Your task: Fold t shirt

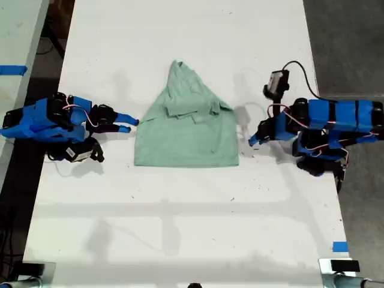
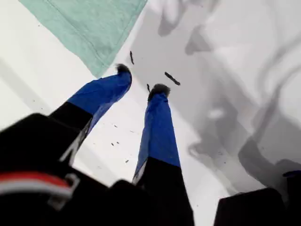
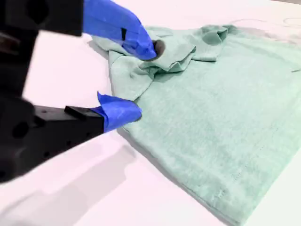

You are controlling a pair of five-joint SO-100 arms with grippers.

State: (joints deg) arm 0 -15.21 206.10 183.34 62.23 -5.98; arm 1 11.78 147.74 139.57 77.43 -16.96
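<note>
Between both arms in the exterior view, the shirt (image 1: 186, 129) lies half-folded on the table (image 1: 180, 228). My first gripper (image 2: 140, 81) gapes empty beside its hem; closing there would miss. My second gripper (image 3: 136, 80), open, straddles the bunched edge and could drag the folds.

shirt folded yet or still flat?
Partly folded: the t shirt has its upper part bunched inward to a peak, while the lower half lies flat on the table.
</note>
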